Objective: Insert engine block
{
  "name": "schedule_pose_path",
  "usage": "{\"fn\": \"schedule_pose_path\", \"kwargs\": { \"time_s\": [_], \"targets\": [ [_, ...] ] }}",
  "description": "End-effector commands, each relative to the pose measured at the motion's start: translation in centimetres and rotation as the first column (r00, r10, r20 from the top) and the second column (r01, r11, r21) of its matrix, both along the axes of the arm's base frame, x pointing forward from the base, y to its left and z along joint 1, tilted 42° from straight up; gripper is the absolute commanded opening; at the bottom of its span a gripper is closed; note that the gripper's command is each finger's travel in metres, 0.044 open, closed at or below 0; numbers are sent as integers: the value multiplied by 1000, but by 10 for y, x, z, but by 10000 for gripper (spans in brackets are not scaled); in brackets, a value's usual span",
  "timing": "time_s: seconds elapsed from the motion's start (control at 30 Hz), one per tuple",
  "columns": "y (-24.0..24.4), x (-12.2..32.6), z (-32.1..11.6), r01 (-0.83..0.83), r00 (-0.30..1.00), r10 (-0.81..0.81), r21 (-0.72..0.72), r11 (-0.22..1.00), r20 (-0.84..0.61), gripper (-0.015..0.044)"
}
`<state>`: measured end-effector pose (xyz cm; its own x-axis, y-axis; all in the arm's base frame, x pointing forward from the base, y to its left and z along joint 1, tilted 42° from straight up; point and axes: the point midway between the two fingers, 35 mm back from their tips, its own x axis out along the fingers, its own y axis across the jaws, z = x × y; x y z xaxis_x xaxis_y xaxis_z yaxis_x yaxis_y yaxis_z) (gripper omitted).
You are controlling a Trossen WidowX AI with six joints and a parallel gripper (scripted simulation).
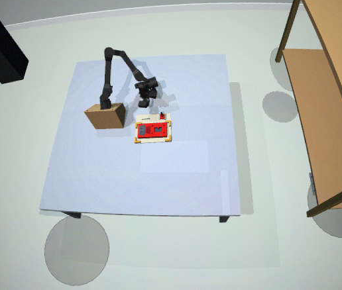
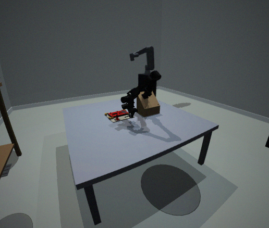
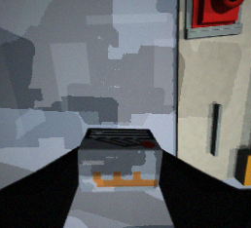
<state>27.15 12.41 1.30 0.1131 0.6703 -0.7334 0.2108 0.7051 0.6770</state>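
My gripper (image 1: 144,102) (image 2: 132,113) (image 3: 119,152) is shut on the engine block (image 3: 118,157), a grey block with a dark ridged top, a red dot and an orange comb-shaped mark on the side facing the wrist camera. The block is held above the table, just beyond the long edge of the cream board. The red car body (image 1: 147,135) (image 2: 118,113) lies on the board, with a dark opening (image 1: 158,130) right of its middle. Only the body's edge shows at the right of the wrist view. The rib and the block's slot cannot be made out.
The cream board (image 1: 153,116) (image 3: 193,73) has yellow corner brackets (image 1: 168,139) (image 3: 249,171) around the car body. A red piece with a black peg (image 1: 162,116) (image 2: 117,118) (image 3: 214,12) stands on its strip, near a thin dark slit (image 3: 216,129). The arm's wooden base (image 1: 105,119) (image 2: 149,110) stands beside the board.
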Motion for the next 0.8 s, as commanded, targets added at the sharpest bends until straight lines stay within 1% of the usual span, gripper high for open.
{"fn": "schedule_pose_path", "kwargs": {
  "time_s": [0.0, 0.77],
  "targets": [
    [5, -1, -7, 2, 1000, -2, -4, 1000, -7, 0],
    [31, 3, -35, 1, 1000, -2, -2, 1000, -8, 0]
  ]
}}
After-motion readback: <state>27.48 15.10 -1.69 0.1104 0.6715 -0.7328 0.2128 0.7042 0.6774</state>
